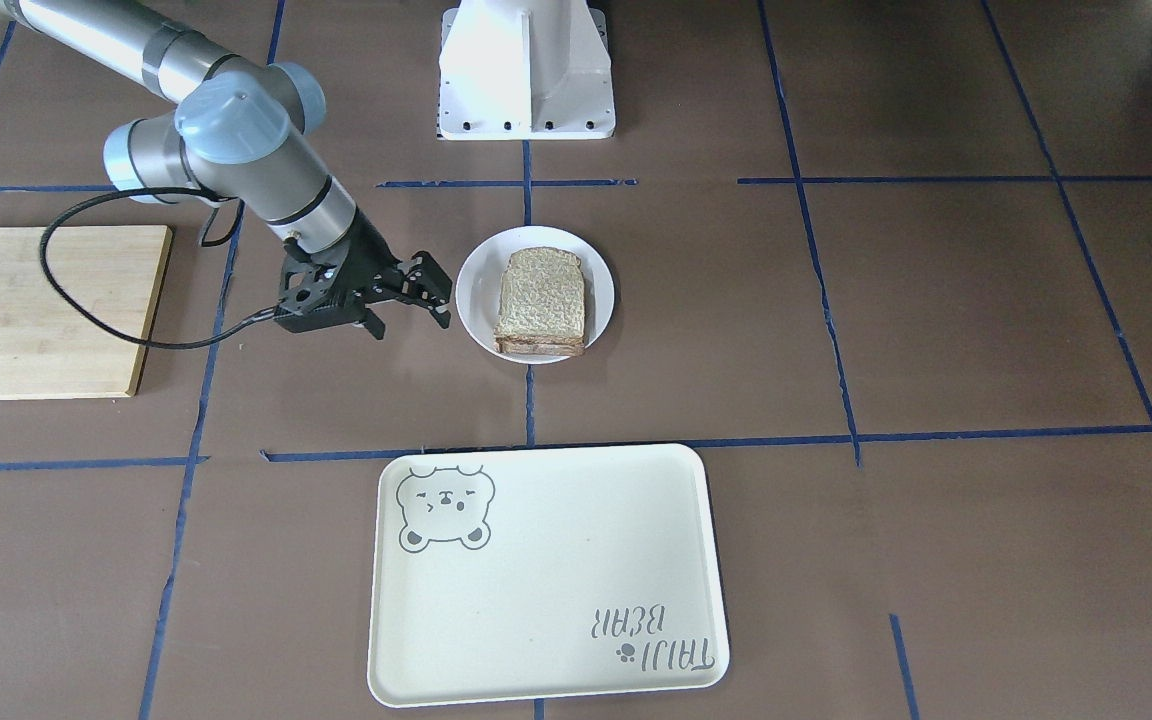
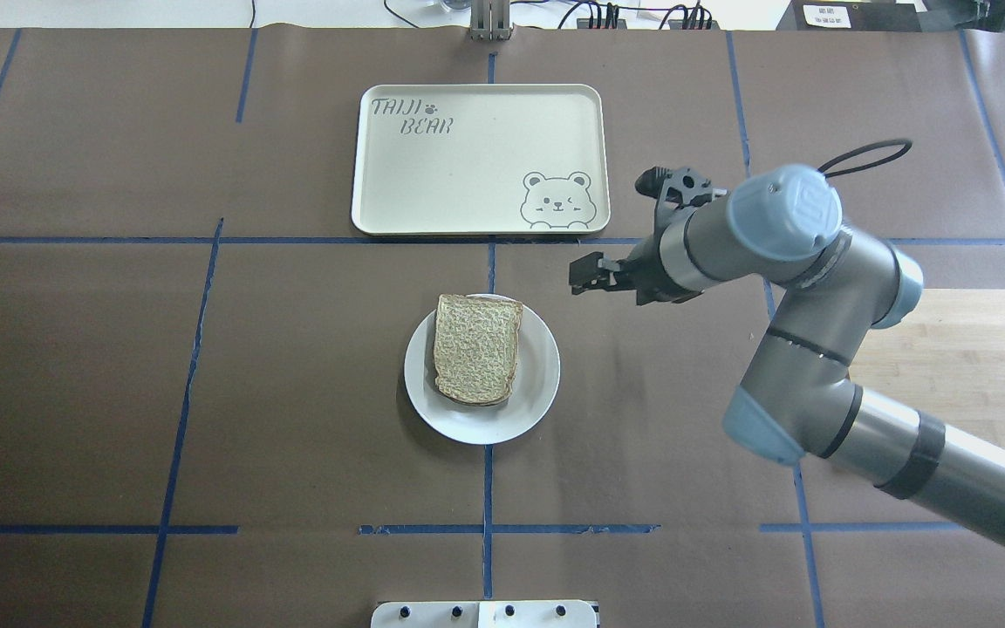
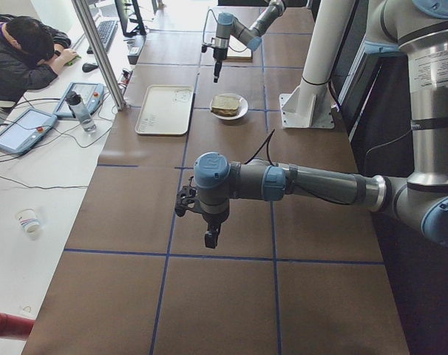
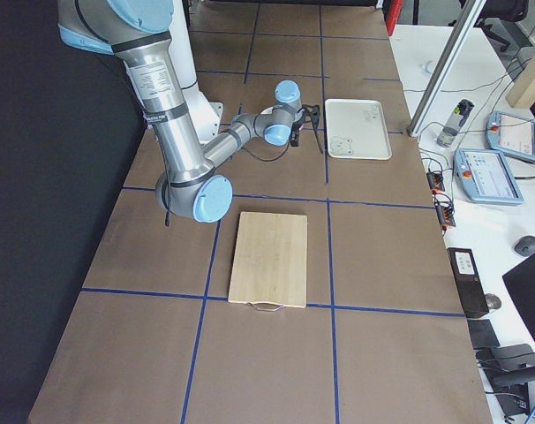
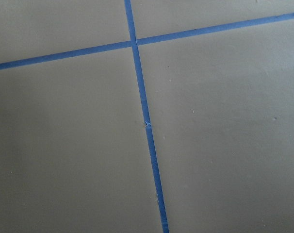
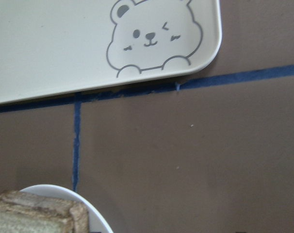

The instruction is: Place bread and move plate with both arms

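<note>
Exterior front-facing: right pincer (image 1: 413, 326) spread, empty

The bread (image 2: 476, 347) is speckled light-brown, its crust seemingly darker — plate (image 2: 537, 392) white, tray (image 2: 468, 157) cream.

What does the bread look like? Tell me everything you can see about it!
The bread is light brown and speckled, like wholegrain, with a darker crust round its edge. It lies flat on the small white plate, near the middle of the table, and looks whole, with no bites. It sits off-centre, its straight end reaching the plate's rim on the side of the bear tray, its rounded top towards the robot. Only the plate touches it.
</note>
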You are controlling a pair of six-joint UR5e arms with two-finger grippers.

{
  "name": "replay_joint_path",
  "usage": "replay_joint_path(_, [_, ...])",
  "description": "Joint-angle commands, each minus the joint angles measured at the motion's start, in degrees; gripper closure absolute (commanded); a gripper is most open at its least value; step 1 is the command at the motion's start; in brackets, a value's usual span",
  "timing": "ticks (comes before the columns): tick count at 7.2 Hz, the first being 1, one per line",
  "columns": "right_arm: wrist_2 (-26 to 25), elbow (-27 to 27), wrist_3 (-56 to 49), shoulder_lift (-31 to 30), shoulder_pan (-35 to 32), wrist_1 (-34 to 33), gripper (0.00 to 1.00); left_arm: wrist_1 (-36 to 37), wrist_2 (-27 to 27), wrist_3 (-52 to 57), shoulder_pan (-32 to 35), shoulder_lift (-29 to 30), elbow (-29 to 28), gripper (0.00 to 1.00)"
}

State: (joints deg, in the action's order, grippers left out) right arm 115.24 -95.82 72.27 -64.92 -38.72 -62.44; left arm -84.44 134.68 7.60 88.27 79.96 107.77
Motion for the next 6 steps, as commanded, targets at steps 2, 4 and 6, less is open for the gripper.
replay_joint_path(2, [11.21,-6.37,-28.92,-3.53,-14.85,-24.32,0.00,0.07,0.14,-0.74,-0.03,3.95,-0.37,0.00])
replay_joint_path(4, [17.52,-8.85,-51.76,-11.33,-26.07,-30.44,0.00,-3.25,0.14,-0.57,-0.03,8.25,-2.29,0.00])
replay_joint_path(6, [19.31,-11.74,-71.11,-23.44,-37.07,-30.46,0.00,-3.36,0.40,-7.47,-1.69,12.58,-3.28,0.00])
